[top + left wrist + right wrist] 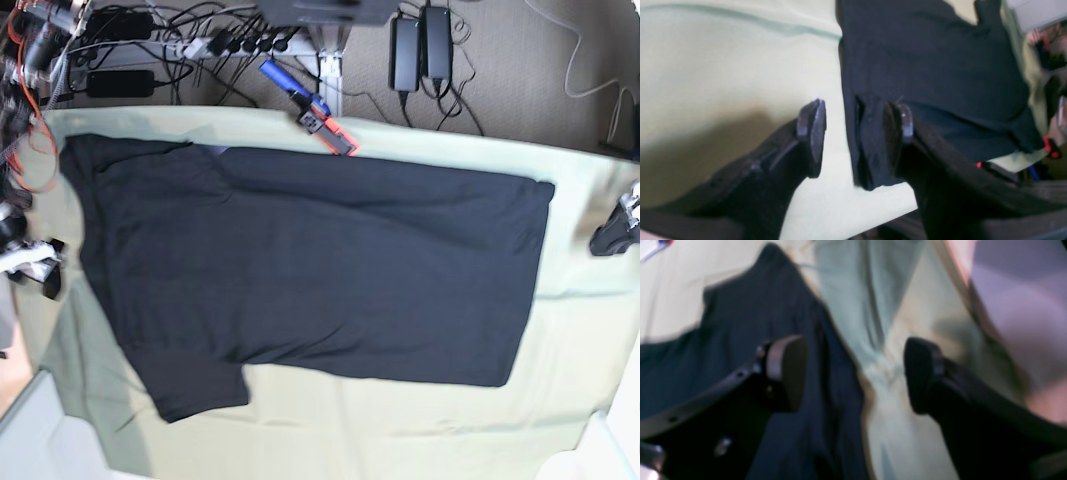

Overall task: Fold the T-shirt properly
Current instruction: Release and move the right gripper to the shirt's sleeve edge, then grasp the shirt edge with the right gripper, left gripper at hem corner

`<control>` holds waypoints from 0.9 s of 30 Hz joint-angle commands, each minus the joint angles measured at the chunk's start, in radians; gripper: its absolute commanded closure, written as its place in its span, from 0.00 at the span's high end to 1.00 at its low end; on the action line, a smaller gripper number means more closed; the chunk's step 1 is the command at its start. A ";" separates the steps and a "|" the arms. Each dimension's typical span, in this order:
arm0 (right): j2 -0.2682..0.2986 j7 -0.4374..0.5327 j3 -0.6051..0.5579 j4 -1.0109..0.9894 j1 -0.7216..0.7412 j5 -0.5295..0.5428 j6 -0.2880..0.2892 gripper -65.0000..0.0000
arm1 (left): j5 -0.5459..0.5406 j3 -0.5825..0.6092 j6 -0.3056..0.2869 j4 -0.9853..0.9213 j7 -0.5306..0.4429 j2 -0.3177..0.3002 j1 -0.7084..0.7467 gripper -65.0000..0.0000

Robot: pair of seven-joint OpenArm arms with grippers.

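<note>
Pale green cloth covered the whole work surface, wrinkled in places, with a tangle of black cables, a power strip and two black power adapters on the grey carpet beyond its far edge. A blue and orange clamp sat at that far edge.

On the cloth lay the large black short-sleeved soft fabric T-shirt, spread flat with its plain side up, its length running across the base view. One short sleeve stuck out toward the near edge at that view's left, and the straight hem edge lay at its right.

The left gripper stood with its jaws part open and nothing between them but air. In the left wrist view one dark pad was over bare green cloth and the other pad was over black fabric, but the gripper hung high above the table, off to the side of the shirt. The pads did not touch the fabric.

The right gripper was spread wide and likewise empty. Its wrist view was blurred, but one finger showed over the dark shirt and the other finger over green cloth, the shirt's edge running between them.

In the base view only a small part of each arm showed at the side edges, both off the shirt.
</note>
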 commanded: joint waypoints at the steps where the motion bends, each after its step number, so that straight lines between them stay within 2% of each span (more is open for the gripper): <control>1: 0.020 0.039 -0.020 -0.039 0.066 -0.020 0.017 0.68 | -0.020 -0.010 -0.005 0.024 -0.007 -0.028 -0.013 0.48; 6: 0.020 0.160 -0.124 -0.444 0.305 -0.135 -0.006 0.68 | -0.019 -0.010 -0.005 0.034 -0.004 -0.028 -0.013 0.48; 10: 0.015 0.183 -0.196 -0.681 0.414 -0.138 0.008 0.68 | -0.025 -0.010 -0.005 0.034 -0.005 -0.027 -0.013 0.48; 11: 0.012 0.183 -0.218 -0.702 0.423 -0.138 0.023 0.68 | -0.027 -0.010 -0.005 0.034 -0.005 -0.027 -0.013 0.48; 16: -0.019 0.186 -0.300 -0.685 0.423 -0.135 0.025 0.68 | -0.025 -0.010 -0.005 0.034 -0.005 -0.027 -0.013 0.48; 22: -0.071 0.176 -0.307 -0.628 0.423 -0.136 0.026 0.68 | -0.024 -0.010 -0.005 0.034 -0.011 -0.027 -0.013 0.48; 27: -0.101 0.174 -0.307 -0.615 0.423 -0.136 0.026 0.68 | 0.029 -0.010 -0.005 0.034 -0.081 -0.027 -0.019 0.48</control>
